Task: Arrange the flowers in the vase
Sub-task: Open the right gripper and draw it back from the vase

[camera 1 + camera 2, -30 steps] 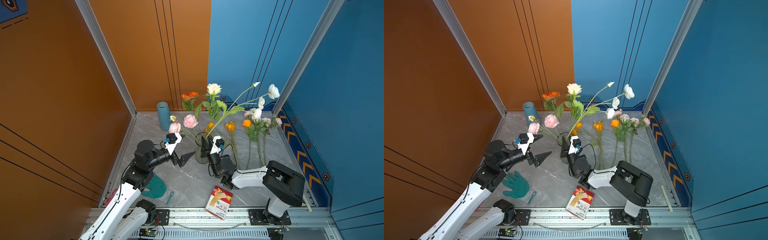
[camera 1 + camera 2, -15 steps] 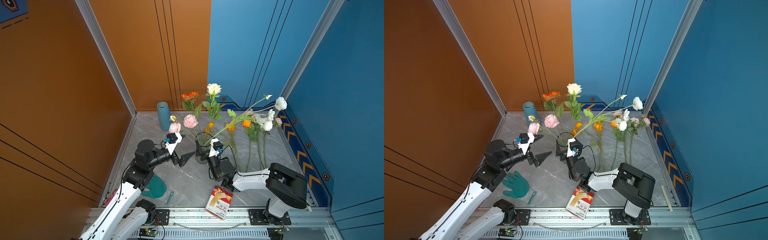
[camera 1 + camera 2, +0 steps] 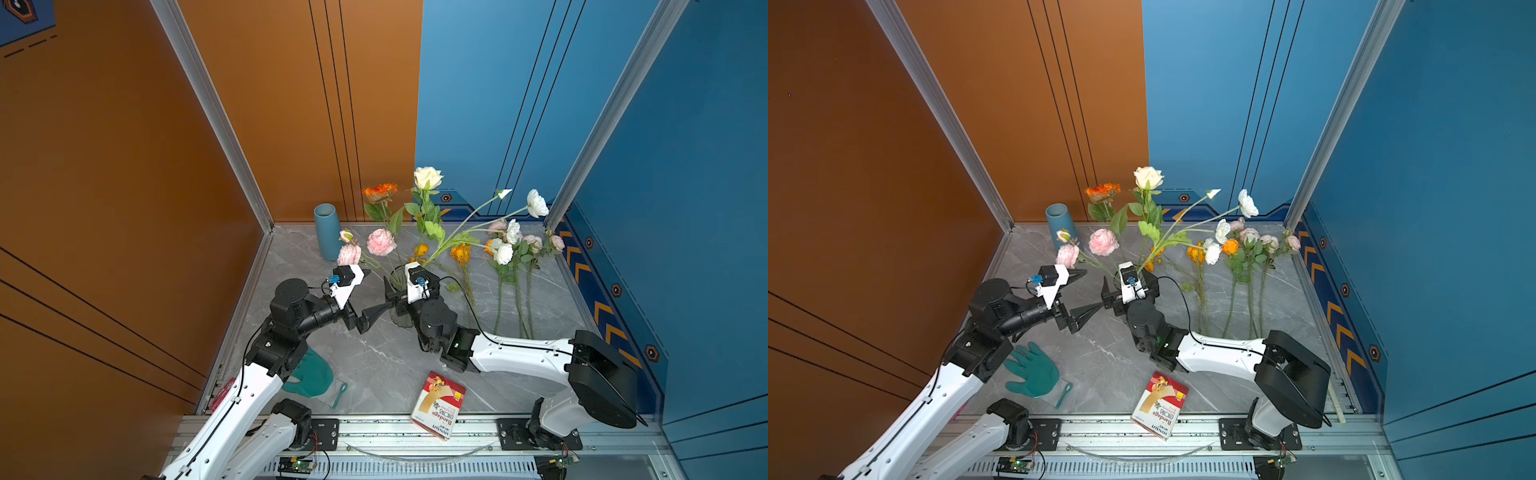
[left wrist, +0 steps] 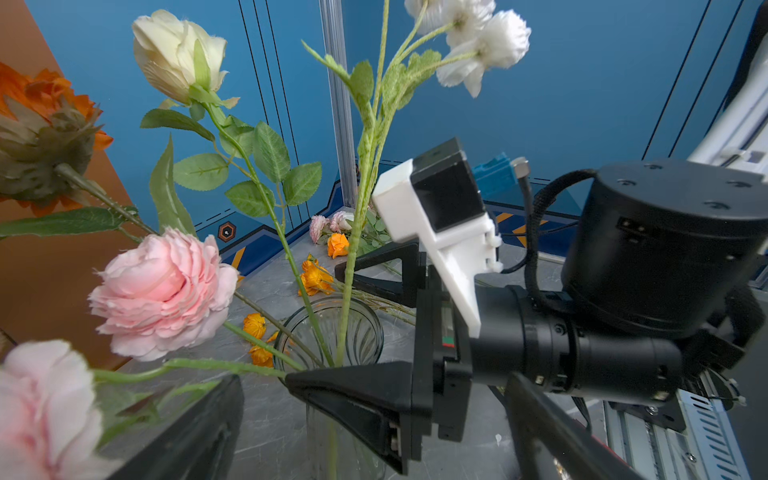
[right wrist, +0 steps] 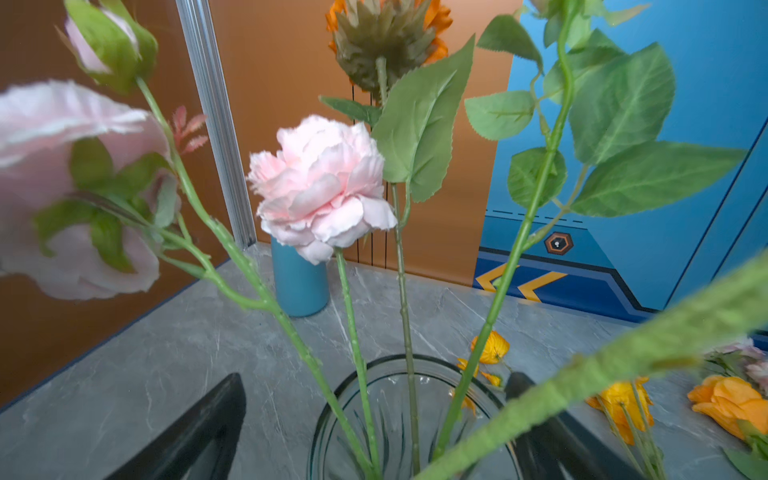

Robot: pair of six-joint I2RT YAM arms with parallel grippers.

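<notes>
A clear glass vase (image 3: 397, 279) (image 5: 328, 411) stands mid-table and holds several flowers: pink peonies (image 3: 381, 242), an orange daisy (image 3: 379, 192), a cream rose (image 3: 428, 178) and a white spray (image 3: 537, 203) leaning right. More flowers (image 3: 515, 249), orange and pale pink, lie flat on the table to its right. My right gripper (image 3: 409, 286) (image 5: 374, 378) is open, its jaws straddling the vase mouth with the stems between them, gripping none. Just left of the vase, my left gripper (image 3: 376, 291) (image 4: 372, 380) is open and empty.
A blue cylinder (image 3: 327, 230) stands at the back left corner. A green glove (image 3: 309, 376) lies under the left arm, and a bandage box (image 3: 438, 403) sits at the front edge. Orange and blue walls enclose three sides.
My right gripper opened and let go of the white spray's stem. The spray sagged down to the right and now leans in the vase. The left arm stayed still.
</notes>
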